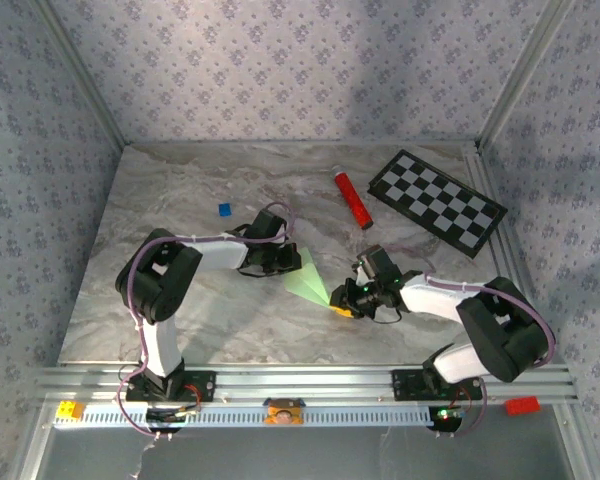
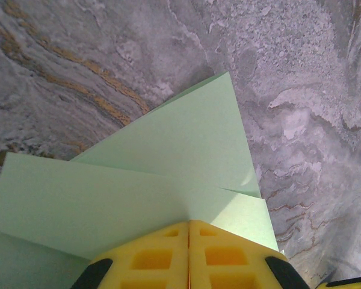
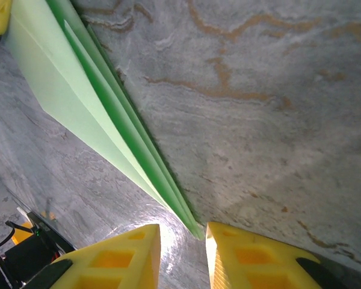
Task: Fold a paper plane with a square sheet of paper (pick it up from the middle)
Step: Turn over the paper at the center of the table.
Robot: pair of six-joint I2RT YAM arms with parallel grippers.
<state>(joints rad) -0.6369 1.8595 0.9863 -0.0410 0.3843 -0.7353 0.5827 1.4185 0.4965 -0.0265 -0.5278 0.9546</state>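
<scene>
Table (image 1: 230, 330): grey marble, patterned walls (image 1: 280, 70) | left jaws clenched on paper plane (image 1: 308, 278) | right jaws apart at its tip

Open tabletop (image 1: 270, 335) along near edge, paper plane (image 1: 307, 276) mid-table, red tube (image 1: 352, 199) and checkerboard (image 1: 436, 201) blocking far right

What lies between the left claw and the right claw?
The folded green paper spans from left claw to right claw, seen in the top view.
</scene>
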